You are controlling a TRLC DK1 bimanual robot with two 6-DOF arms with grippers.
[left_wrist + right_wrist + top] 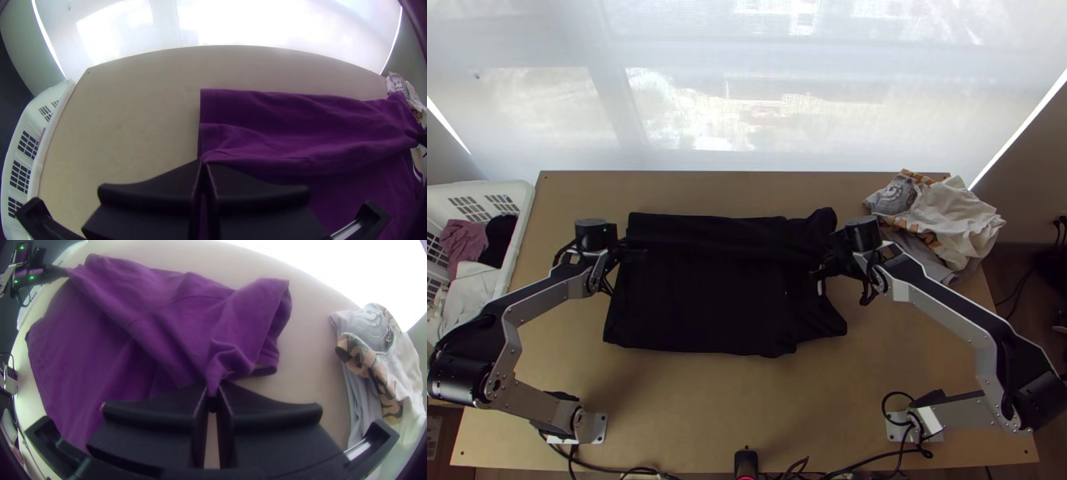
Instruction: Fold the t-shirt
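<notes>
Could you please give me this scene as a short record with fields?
t-shirt: mid-table, far part folded over toward the near side
left gripper: shut on the t-shirt, at its left side
right gripper: shut on gathered cloth, at its right side
basket: left table edge, clothes inside
clothes pile: far right corner

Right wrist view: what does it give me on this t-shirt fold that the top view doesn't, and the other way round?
Right wrist view: a bunched pinch of the t-shirt between the fingers of the right gripper, and the open cloth edge beside it, probably a sleeve's.

Top view: the shirt's whole near edge, and the right arm's base.

Both: the shirt on the table, the left gripper at it, and the pile of light clothes.
</notes>
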